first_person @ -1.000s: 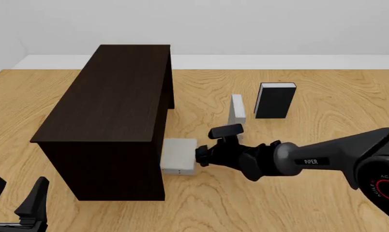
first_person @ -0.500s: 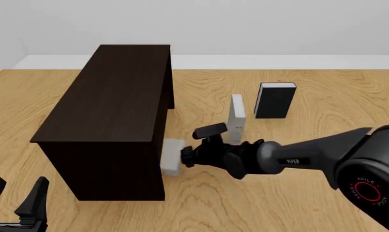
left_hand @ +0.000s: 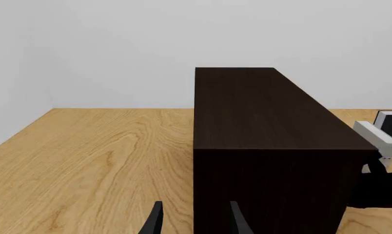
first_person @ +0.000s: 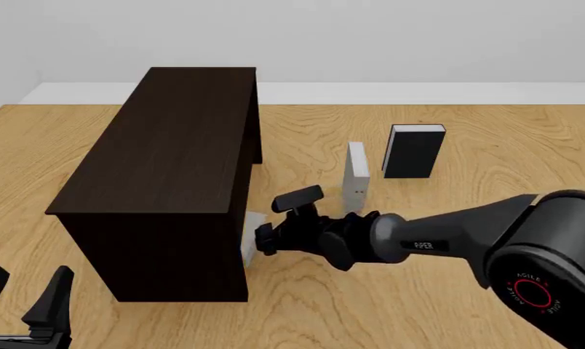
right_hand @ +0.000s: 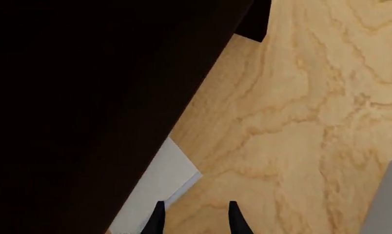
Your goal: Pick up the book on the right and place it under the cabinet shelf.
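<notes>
The book (first_person: 251,227) lies flat on the table with most of it pushed under the dark brown cabinet shelf (first_person: 166,153); only a light-grey sliver sticks out at the cabinet's right side. My right gripper (first_person: 263,238) is at that exposed edge and pushes against the book. In the right wrist view the book (right_hand: 153,187) shows beside the cabinet's dark wall (right_hand: 72,97), just ahead of my right gripper (right_hand: 194,217). My left gripper (first_person: 25,305) stands open at the near left corner, beside the cabinet (left_hand: 261,122), with nothing between its fingers (left_hand: 155,219).
A second grey book (first_person: 356,174) stands upright right of the cabinet, close behind my right arm. A black book (first_person: 414,151) stands further back and right. Bare wooden table (first_person: 487,313) lies to the right and front.
My right gripper has moved left toward the cabinet, and the book has slid with it from mostly exposed to mostly under the cabinet. The left arm has not moved.
</notes>
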